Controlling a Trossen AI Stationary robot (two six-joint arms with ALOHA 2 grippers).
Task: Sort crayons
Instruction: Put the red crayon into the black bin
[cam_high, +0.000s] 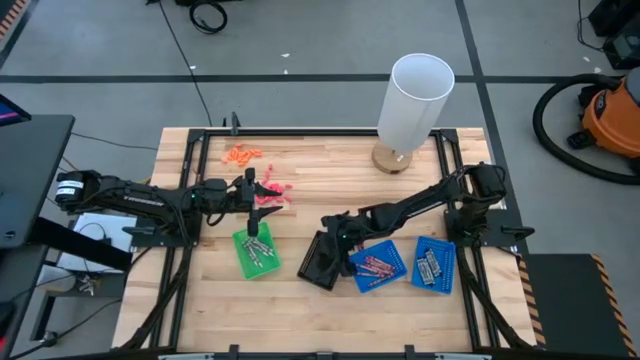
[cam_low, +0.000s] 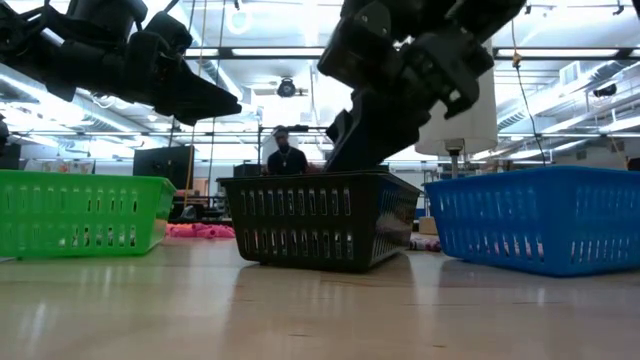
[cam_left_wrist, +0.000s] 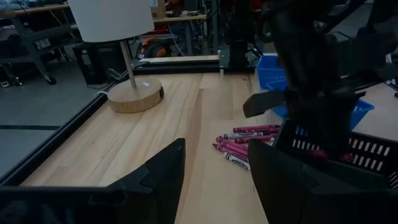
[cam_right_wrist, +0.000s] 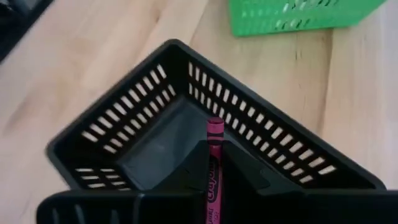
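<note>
One pink-magenta crayon clamped between the right gripper fingers, held over the black basket; its long axis runs straight out along the fingers, tip aimed down into the basket's bare floor. Basket sits mid-table between the green basket and two blue baskets. More pink crayons lie loose on the wood, roughly parallel. Left gripper hovers near the small pink pieces at the left, jaws apart, nothing in them.
</note>
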